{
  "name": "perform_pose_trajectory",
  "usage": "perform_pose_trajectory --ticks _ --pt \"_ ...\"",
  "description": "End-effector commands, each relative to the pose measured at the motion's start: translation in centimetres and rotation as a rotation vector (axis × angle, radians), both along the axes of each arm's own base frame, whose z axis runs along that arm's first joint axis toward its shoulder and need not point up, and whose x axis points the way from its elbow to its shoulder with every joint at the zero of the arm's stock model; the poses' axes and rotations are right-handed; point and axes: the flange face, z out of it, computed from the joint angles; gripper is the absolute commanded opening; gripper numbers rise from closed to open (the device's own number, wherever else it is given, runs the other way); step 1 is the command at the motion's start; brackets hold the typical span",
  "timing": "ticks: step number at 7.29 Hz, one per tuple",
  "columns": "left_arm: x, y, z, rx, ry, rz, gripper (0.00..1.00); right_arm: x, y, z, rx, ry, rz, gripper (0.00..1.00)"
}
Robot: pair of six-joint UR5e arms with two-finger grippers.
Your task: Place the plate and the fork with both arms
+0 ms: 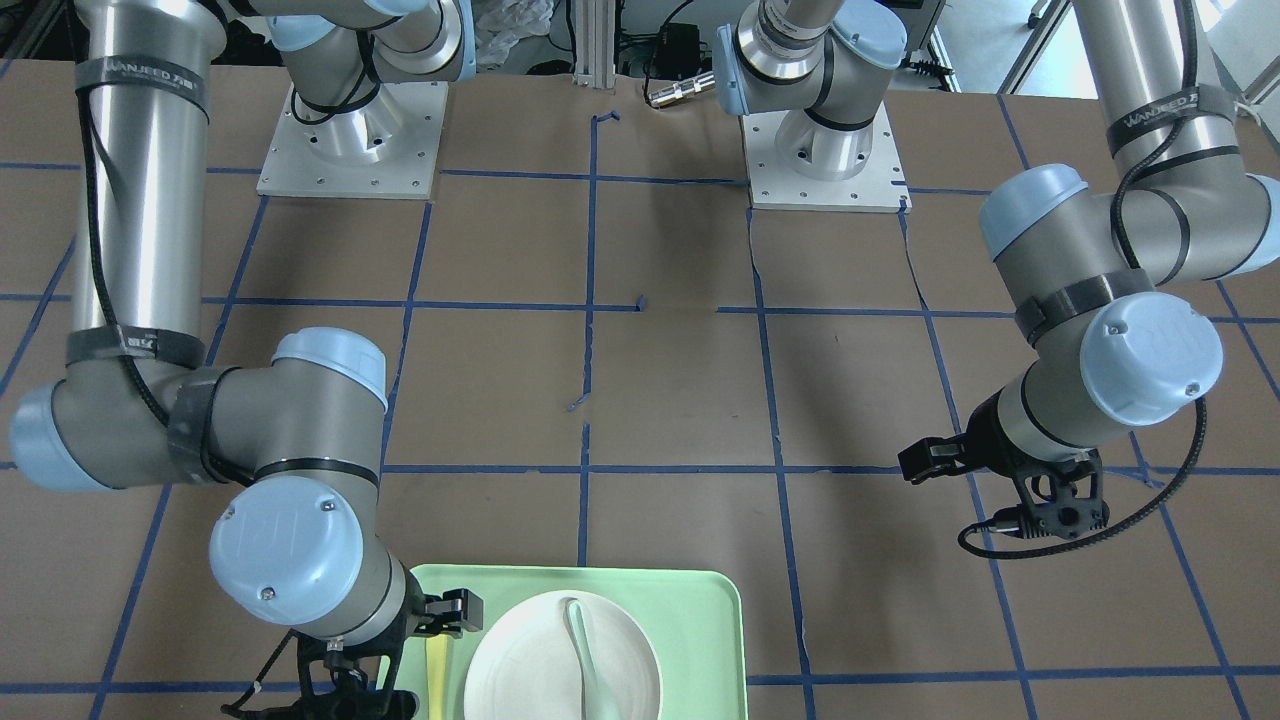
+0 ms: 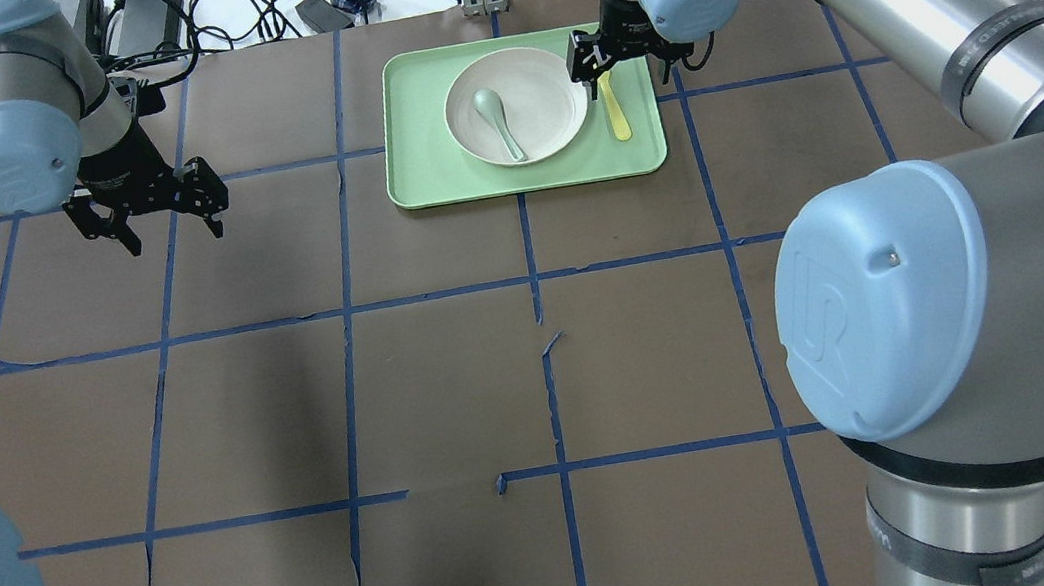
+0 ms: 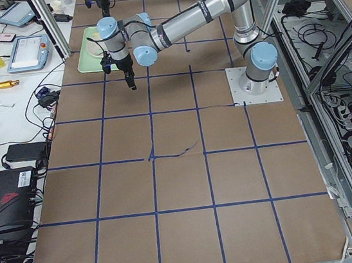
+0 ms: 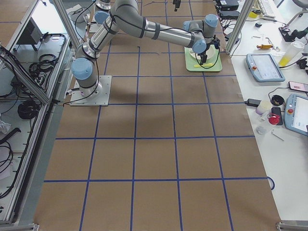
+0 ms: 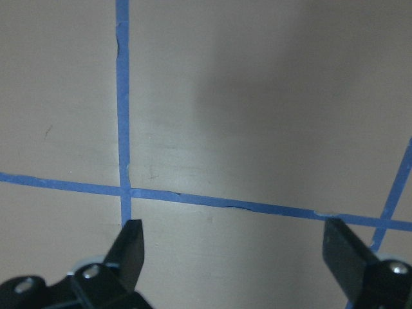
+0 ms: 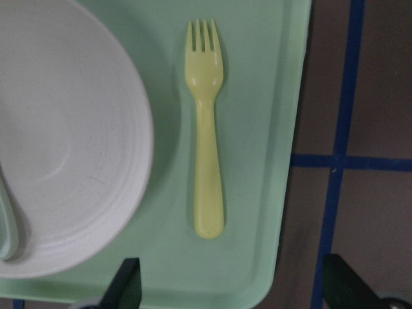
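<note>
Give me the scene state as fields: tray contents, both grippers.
tray: light green
plate: off-white, on tray
spoon: lying in plate
fork: yellow, flat on tray beside plate, not touching it
left gripper: open, empty, over bare table
right gripper: open, empty, above fork

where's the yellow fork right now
In the overhead view the fork lies flat on the green tray, just right of the plate and not touching it, under the right gripper.
</note>
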Motion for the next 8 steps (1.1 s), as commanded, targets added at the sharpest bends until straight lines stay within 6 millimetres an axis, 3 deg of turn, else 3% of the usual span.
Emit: perform_pose_trajectory --ticks 1,2,4,5,6,8 --pt "-1.0 1.5 1.8 0.043 0.011 -0.011 1.00 -1.4 5.0 7.2 0.078 0.091 0.011 1.00" --pt "-1.4 1.9 3.4 0.035 0.008 -0.013 1.00 -2.0 7.0 11.0 0.049 0.094 0.004 1.00" --pt "-1.6 2.9 5.6 0.018 0.000 -0.006 1.00 -6.2 11.8 17.2 0.113 0.093 -0.052 1.00" --pt "-2.2 4.0 8.2 0.010 0.002 -0.011 1.00 -6.8 14.5 19.9 0.118 0.091 -0.060 1.00" --pt "-2.0 4.9 9.6 0.027 0.002 -0.010 1.00 -6.4 16.8 21.3 0.119 0.093 -0.060 1.00" --pt "-2.5 6.4 11.7 0.024 0.006 -0.020 1.00 -5.0 20.1 22.2 0.111 -0.007 -0.076 1.00"
